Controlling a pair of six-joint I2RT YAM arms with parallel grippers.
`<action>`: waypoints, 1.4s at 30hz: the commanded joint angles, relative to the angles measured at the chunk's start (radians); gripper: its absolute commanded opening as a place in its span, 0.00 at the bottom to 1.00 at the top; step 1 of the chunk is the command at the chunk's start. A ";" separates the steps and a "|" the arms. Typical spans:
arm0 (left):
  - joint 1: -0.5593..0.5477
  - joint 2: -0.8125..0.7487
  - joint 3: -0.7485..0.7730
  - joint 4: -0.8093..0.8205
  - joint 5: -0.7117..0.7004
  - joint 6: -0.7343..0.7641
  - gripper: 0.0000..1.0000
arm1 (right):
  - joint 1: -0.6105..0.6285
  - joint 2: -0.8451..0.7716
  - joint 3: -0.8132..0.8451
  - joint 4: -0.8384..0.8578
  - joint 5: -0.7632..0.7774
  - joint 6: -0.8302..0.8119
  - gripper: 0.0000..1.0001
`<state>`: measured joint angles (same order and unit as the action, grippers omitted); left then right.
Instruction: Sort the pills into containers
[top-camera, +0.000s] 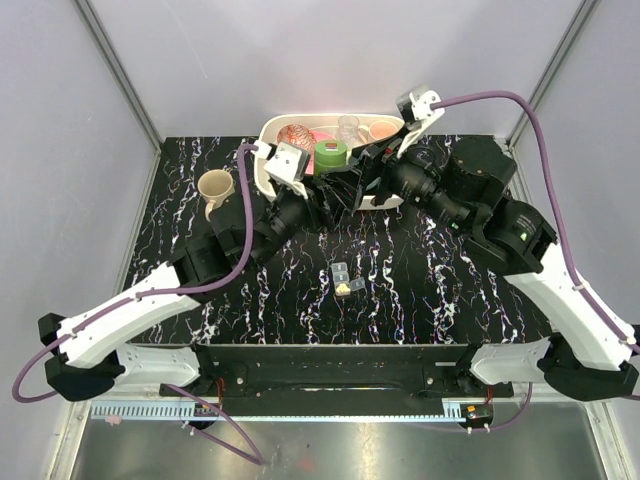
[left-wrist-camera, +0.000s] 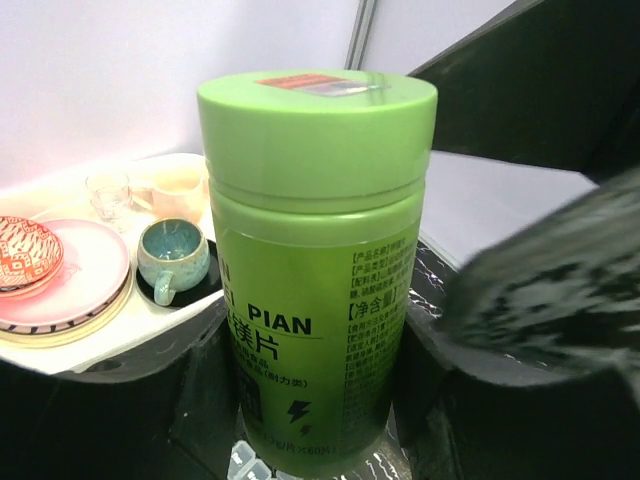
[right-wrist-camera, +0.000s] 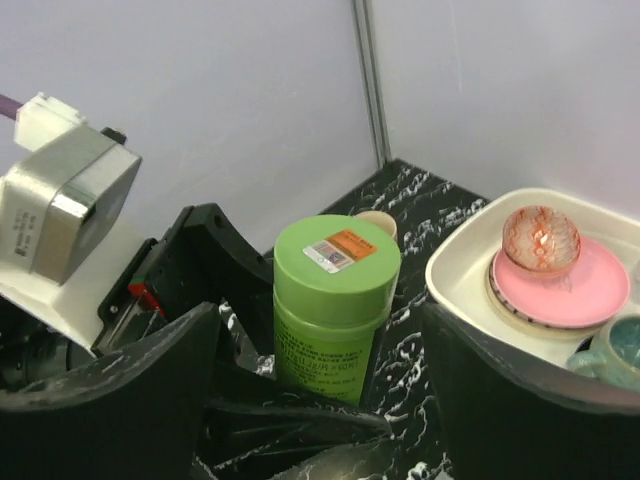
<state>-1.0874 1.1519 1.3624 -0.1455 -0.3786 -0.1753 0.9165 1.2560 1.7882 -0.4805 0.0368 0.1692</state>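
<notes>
Standing at the far left of the black marbled table (top-camera: 180, 225) is a tan mug (top-camera: 215, 190), on its own and apart from everything else. Just right of it, along the far edge, sits a white tray (right-wrist-camera: 455, 265). It carries a patterned bowl (right-wrist-camera: 540, 240) on a pink plate (right-wrist-camera: 585, 295), a small clear glass (left-wrist-camera: 107, 190) and a teal cup (left-wrist-camera: 172, 255). In front of the tray my left gripper (left-wrist-camera: 315, 410) is clamped around the lower body of a green bottle (left-wrist-camera: 320, 250), with my dark fingers (left-wrist-camera: 100, 420) pressed against its sides. The bottle stands upright, and its green lid (right-wrist-camera: 337, 255) is on, with a small orange and silver sticker on top. Nearer to my bases, in the middle of the table and well apart from the bottle, lies the short strip of clear containers (top-camera: 341, 273). The pills (top-camera: 343, 289) show as a small yellowish cluster at the near end of the strip. They are too small for me to tell whether they sit inside a compartment. To the right of the bottle, my right gripper (right-wrist-camera: 315, 420) faces it. Its fingers (right-wrist-camera: 520, 400) are spread wide, one on each side of the view, the bottle stands beyond them, and they close on nothing.
</notes>
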 joint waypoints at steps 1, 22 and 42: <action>0.004 -0.061 0.001 0.076 0.022 -0.042 0.00 | 0.007 -0.055 0.051 0.020 -0.101 -0.011 0.90; 0.004 -0.207 -0.197 0.328 0.832 -0.145 0.00 | 0.007 -0.213 -0.078 -0.003 -0.529 -0.066 0.89; 0.001 -0.173 -0.186 0.299 0.882 -0.115 0.00 | 0.007 -0.158 -0.061 0.000 -0.571 0.006 0.74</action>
<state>-1.0828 0.9840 1.1511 0.0959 0.4778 -0.3031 0.9195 1.0912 1.7077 -0.5171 -0.5098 0.1448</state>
